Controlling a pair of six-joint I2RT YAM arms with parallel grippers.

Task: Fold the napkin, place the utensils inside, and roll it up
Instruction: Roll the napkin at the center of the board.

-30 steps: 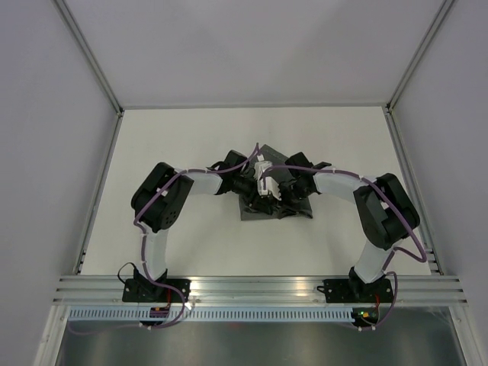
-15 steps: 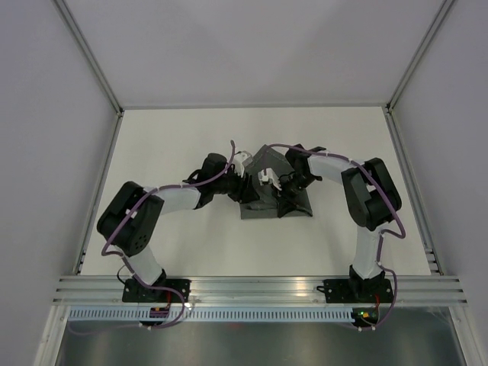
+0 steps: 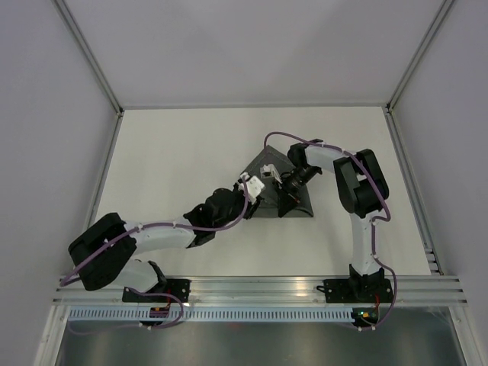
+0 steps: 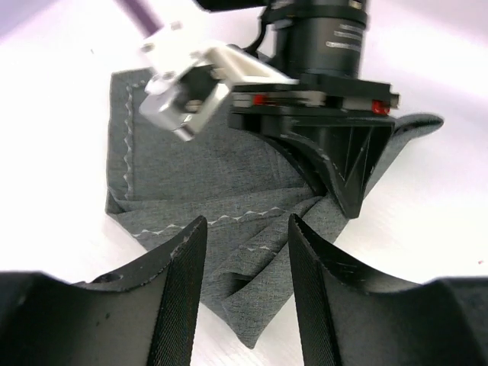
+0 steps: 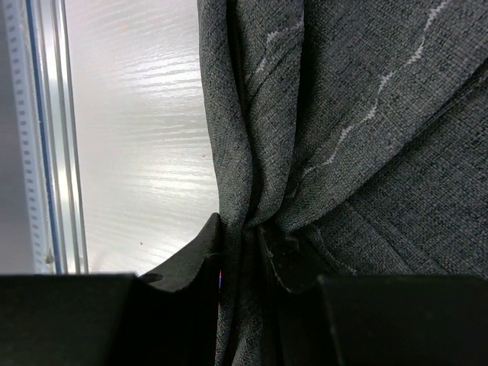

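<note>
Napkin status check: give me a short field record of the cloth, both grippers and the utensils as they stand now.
napkin: dark grey, folded over in layers, rumpled
right gripper: shut on a bunched fold of the napkin
left gripper: open, holding nothing, facing the napkin's edge
utensils: not visible in any view

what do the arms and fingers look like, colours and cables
The left arm and right arm both have white tube links between bulky black joints. A purple cable loops along each. The fingers are matte black, ribbed inside. A white bracket sits by the right wrist.
</note>
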